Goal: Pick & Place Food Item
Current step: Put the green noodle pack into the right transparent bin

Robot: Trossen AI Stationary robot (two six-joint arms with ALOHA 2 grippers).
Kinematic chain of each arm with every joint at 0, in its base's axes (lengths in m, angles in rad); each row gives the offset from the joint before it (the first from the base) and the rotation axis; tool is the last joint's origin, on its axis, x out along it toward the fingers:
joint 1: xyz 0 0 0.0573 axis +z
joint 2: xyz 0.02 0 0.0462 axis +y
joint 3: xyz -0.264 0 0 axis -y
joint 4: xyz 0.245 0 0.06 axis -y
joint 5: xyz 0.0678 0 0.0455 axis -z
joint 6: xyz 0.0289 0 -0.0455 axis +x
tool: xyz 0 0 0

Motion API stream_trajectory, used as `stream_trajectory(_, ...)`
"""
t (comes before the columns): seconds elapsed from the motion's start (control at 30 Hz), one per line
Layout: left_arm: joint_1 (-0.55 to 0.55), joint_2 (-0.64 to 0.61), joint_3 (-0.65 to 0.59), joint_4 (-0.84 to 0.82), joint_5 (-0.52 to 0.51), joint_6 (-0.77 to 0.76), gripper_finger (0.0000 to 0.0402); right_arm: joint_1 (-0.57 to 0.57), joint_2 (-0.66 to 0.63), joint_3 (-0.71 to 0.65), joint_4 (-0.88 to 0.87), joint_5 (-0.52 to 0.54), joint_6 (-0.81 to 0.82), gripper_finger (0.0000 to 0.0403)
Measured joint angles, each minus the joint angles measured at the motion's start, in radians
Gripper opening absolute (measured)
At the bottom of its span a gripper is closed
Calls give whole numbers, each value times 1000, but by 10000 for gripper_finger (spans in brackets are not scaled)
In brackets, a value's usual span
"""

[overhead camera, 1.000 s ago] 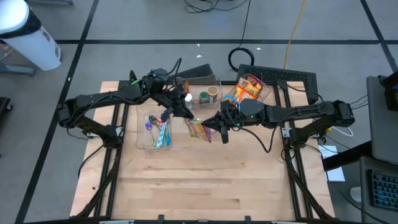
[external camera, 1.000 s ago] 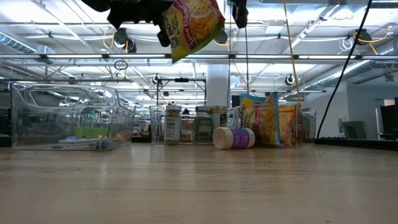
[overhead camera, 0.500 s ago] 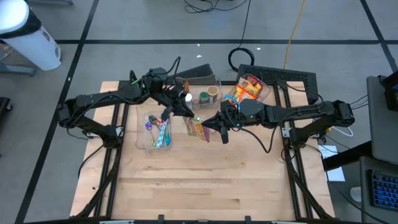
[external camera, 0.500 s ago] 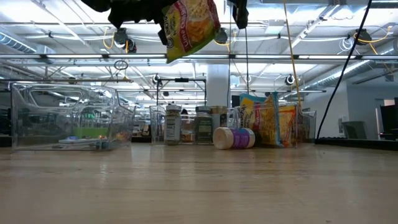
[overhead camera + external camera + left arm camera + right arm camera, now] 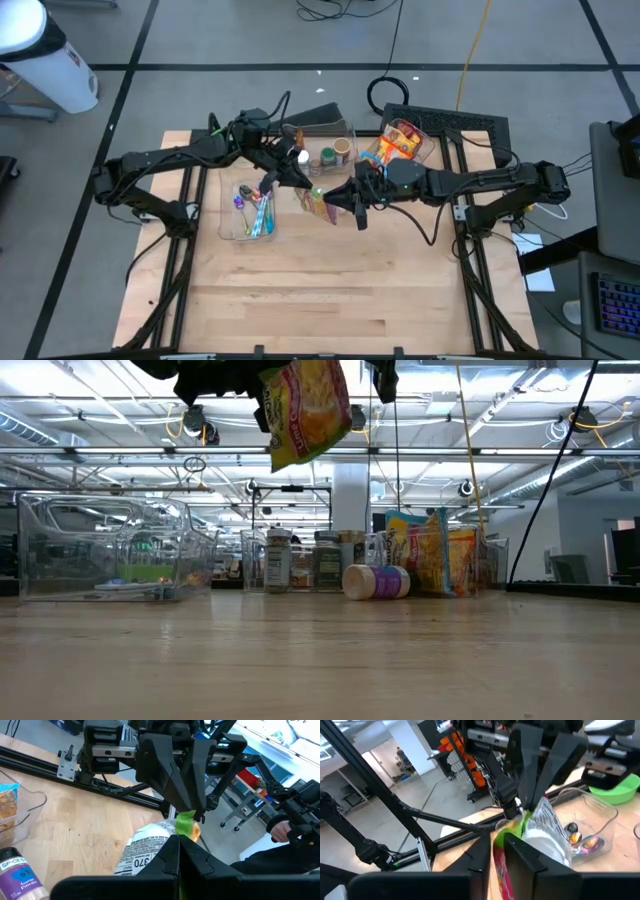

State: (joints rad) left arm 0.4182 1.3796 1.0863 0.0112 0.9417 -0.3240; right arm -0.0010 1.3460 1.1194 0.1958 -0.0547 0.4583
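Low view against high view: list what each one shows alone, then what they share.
Only the low view shows the snack bag hanging well clear of the table, with jars standing behind. Only the high view shows both arms meeting at mid-table, the left gripper and right gripper on opposite ends of the bag. Both show the bag, tub and packets bin.

Overhead, table-level, two wrist views
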Motion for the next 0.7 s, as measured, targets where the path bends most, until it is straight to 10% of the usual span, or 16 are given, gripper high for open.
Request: stream_trajectory(0.7, 0, 0, 0, -4, 0, 1, 0, -103, 2, 45, -1, -117, -25, 200)
